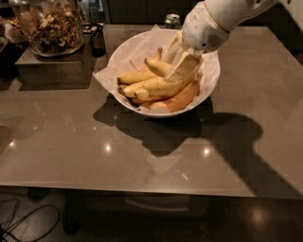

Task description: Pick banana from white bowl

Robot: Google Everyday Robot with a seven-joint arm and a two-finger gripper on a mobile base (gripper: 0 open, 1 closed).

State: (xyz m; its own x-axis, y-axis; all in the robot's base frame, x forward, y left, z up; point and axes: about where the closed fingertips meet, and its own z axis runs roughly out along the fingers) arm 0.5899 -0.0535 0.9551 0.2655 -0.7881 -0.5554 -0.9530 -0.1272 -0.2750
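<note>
Here, at a grey-brown table [142, 160], my gripper [174, 71] is down inside the white bowl [210, 85], right of the bowl's centre, with my white arm [222, 14] slanting in from the upper right corner. Whether the gripper is clamped on anything I cannot tell from this angle. The banana [152, 65], plump, curved and yellow, has its right end between the gripper's fingers. Below it are slimmer yellow bananas [147, 87] stretched across the bowl, and along the near wall sits an orange-peach fruit [182, 99]. Crumpled white paper [102, 78] lines the bowl and spills over its left rim onto the table. Behind the bowl, at the table's far edge, stands a green-topped can [173, 20]. At the upper left a glass jar [47, 23] of brown mixed pieces rests on a dark box [52, 66]. The shadows of bowl and arm [189, 132] fall on the tabletop toward the front and right, and cables [23, 227] lie on the floor at lower left.
</note>
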